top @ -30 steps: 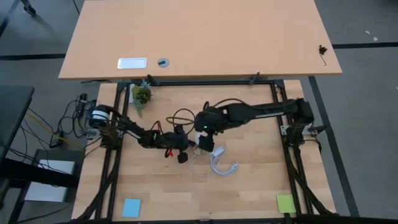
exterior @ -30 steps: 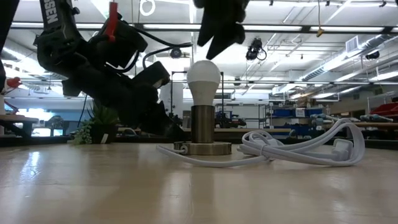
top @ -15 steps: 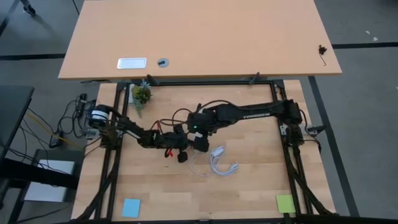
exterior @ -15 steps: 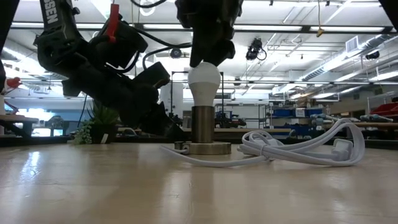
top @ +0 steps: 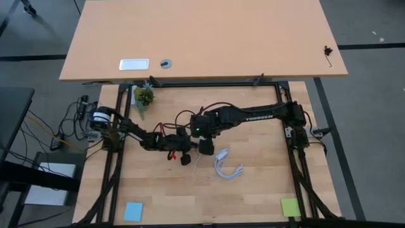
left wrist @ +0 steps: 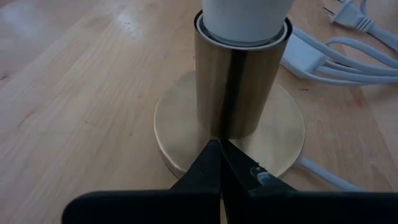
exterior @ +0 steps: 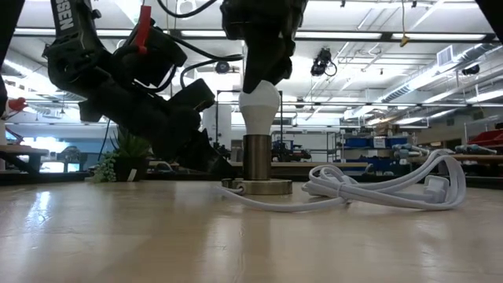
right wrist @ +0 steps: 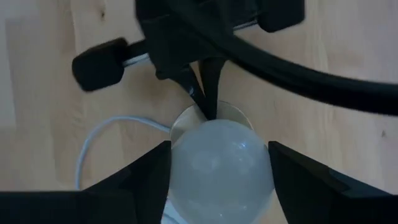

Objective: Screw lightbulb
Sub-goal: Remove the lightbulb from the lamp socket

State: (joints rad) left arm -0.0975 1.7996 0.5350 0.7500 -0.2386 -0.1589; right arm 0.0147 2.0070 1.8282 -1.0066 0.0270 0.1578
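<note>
The white lightbulb [exterior: 259,106] stands upright in a brass socket [exterior: 256,157] on a round brass base [left wrist: 186,118] at the table's middle. My right gripper [exterior: 263,71] reaches in from the table's right and is shut on the bulb's head from above; it also shows in the high view [top: 205,145]. My left gripper [left wrist: 219,152], shut, comes in from the table's left and rests on the brass base beside the socket; it also shows in the high view [top: 190,155]. My right gripper pinches the bulb's rounded head [right wrist: 217,168] between its two fingers [right wrist: 155,171], one on each side. The fingers point down from above. The bulb stands upright with its lower end in the brass socket. My left gripper presses its shut fingertips [left wrist: 214,158] down on the base's flat top, right at the foot of the socket [left wrist: 239,74]. The fingers slant down from the table's left.
A coiled white cable [top: 224,166] with its plug lies on the table just right of the base and runs to it; it also shows in the low view [exterior: 377,185]. A small potted plant [top: 143,96] stands at the far left. A blue note [top: 133,211] and a green note [top: 290,206] lie near the front edge.
My right gripper has moved toward the table's left and come down from above the bulb, so that its fingers now enclose the bulb's head. The bulb stays upright in the socket.
</note>
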